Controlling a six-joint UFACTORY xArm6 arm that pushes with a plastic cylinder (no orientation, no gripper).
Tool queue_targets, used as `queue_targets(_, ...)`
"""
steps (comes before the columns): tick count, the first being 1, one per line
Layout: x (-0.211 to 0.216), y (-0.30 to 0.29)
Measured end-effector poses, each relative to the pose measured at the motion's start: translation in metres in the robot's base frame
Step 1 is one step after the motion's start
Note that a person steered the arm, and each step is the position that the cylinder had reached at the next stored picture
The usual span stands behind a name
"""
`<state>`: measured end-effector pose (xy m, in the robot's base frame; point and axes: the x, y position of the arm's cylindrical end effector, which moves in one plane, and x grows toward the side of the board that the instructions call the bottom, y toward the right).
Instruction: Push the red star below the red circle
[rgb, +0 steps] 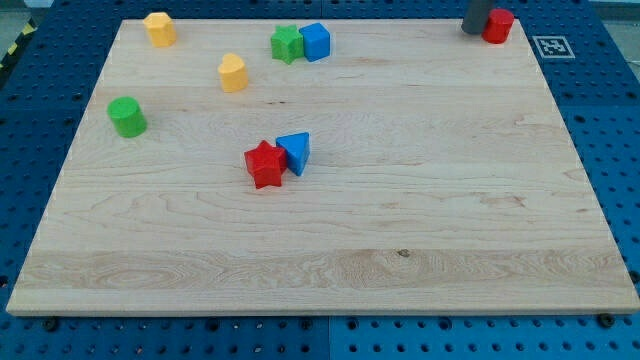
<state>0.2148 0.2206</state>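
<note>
Not yet started: tip (472, 32) beside red circle (498, 26), no jaws to judge, well apart from red star (265, 164), needing approach.

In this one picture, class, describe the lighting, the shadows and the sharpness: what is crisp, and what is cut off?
Camera view: even, soft light, no glare on the wooden board; the red star and blue triangle cast only faint, short shadows; block edges look fairly crisp; the dark rod is cropped by the view's top, my tip beside the red circle.
</note>
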Motion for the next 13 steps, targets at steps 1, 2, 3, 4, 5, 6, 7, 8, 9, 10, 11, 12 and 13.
queue_targets(1,0.001,-0.002)
queue_targets(2,0.018,-0.043)
queue_targets(3,0.048,-0.105)
queue_targets(4,0.08,-0.176)
queue_targets(5,0.105,-0.25)
queue_targets(6,0.135,-0.321)
queue_targets(7,0.193,-0.332)
queue_targets(8,0.214,-0.332)
queue_targets(9,0.255,-0.331)
queue_targets(10,0.273,-0.331)
queue_targets(11,0.263,-0.33)
queue_targets(12,0.273,-0.314)
queue_targets(13,0.265,-0.306)
